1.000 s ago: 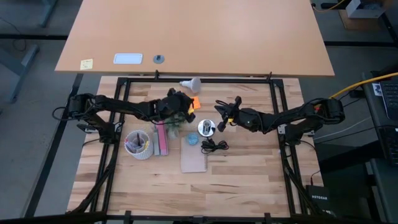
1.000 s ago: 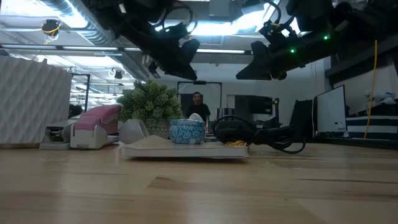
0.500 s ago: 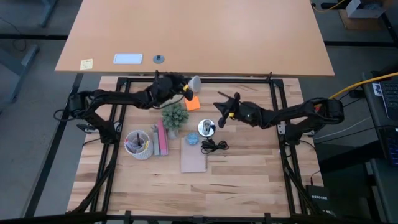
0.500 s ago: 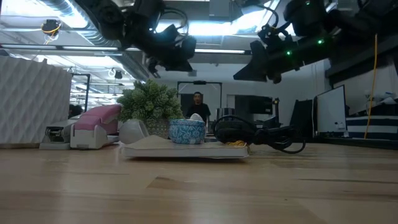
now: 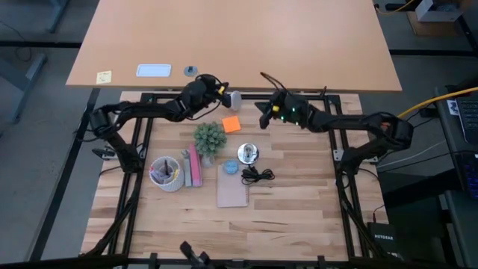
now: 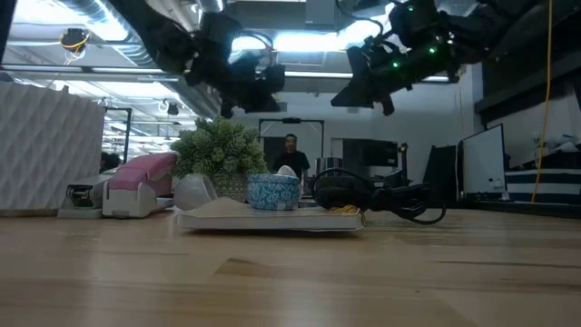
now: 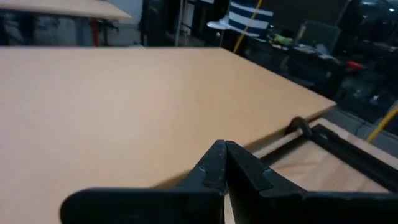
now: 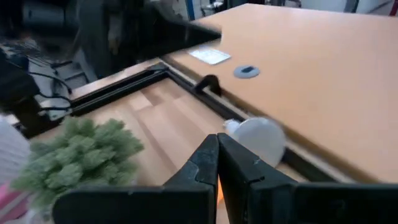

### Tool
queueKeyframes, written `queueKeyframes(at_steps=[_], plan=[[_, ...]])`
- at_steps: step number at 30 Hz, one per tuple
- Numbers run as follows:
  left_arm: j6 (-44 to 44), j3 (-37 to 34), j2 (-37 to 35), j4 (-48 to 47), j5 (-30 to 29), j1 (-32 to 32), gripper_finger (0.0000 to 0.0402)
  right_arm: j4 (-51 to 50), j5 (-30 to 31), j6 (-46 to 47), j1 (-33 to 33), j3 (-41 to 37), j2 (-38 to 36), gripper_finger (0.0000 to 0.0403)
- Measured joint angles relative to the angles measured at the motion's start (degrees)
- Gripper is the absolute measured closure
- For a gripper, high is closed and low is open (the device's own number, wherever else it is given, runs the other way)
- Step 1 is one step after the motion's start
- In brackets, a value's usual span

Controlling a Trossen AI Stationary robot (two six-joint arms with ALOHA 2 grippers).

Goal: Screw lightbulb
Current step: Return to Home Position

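Your work table (image 5: 299,217) is pale butcher-block wood set in a black metal frame (image 5: 345,209). Just past its far edge stands a larger, smooth tan tabletop (image 5: 239,37). Grey floor (image 5: 37,164) lies on either side, with a yellow cable (image 5: 429,101) at the right. Looking level across the table, you see bright ceiling lights (image 6: 309,41), silver ducts (image 6: 91,14), a white textured basket (image 6: 45,145) at the left, a monitor (image 6: 483,159) at the right, and a person (image 6: 290,153) far back.
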Motion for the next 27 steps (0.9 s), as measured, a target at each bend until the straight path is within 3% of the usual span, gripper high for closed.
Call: queueKeyframes(at_steps=[8, 12, 18, 23, 27], plan=[[-2.3, 1.1, 7.4, 1.8, 5.7, -0.2, 0.0401, -11.4, -6.6, -3.0, -7.9, 6.9, 0.0, 0.0391], [-2.3, 1.1, 7.7, 1.8, 10.0, -0.2, 0.0401, -12.6, -13.7, -3.0, -11.3, 6.9, 0.0, 0.0391], [-1.4, 1.2, 2.5, 1.7, 20.1, -0.3, 0.0401, -12.9, -24.7, -3.0, -12.6, 6.9, -1.9, 0.0391], [-0.9, 1.2, -4.6, -1.5, 24.2, -1.1, 0.0402, -17.0, -27.4, -3.0, -12.5, 6.9, -7.1, 0.0391], [3.9, 1.2, -12.0, -11.6, 24.3, -2.2, 0.0401, -23.2, -27.4, -3.3, -12.5, 6.9, -13.4, 0.0391]])
